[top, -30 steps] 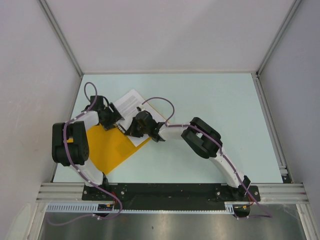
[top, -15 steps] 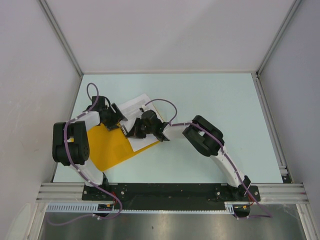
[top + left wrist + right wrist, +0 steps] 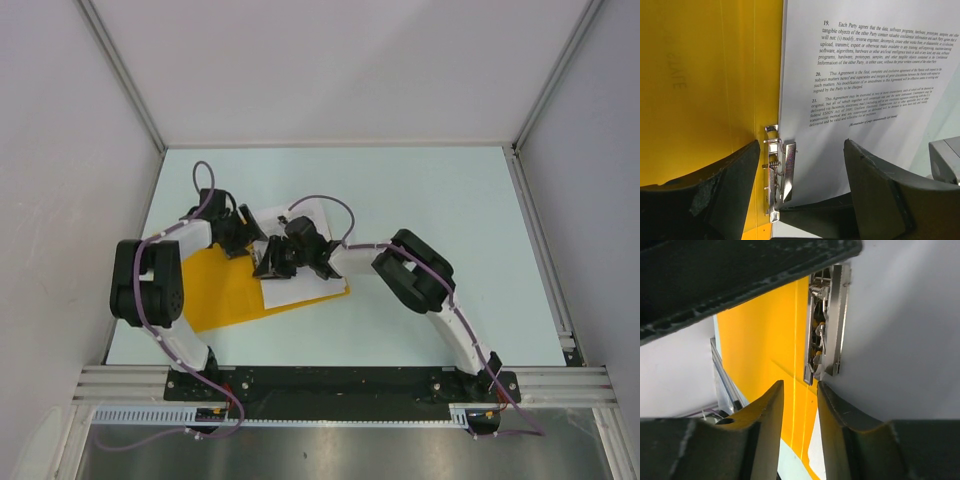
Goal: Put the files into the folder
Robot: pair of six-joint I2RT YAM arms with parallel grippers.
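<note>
As files [image 3: 865, 75] lie on folder [image 3: 700, 100], my left pincer [image 3: 802, 147] gapes, right pincer [image 3: 800, 388] barely parted. Sheets already under clip [image 3: 780, 170].

Bright, even light, faint shadows; wrist views soft up close

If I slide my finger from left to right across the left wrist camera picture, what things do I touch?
yellow folder → metal clip → white files
</note>
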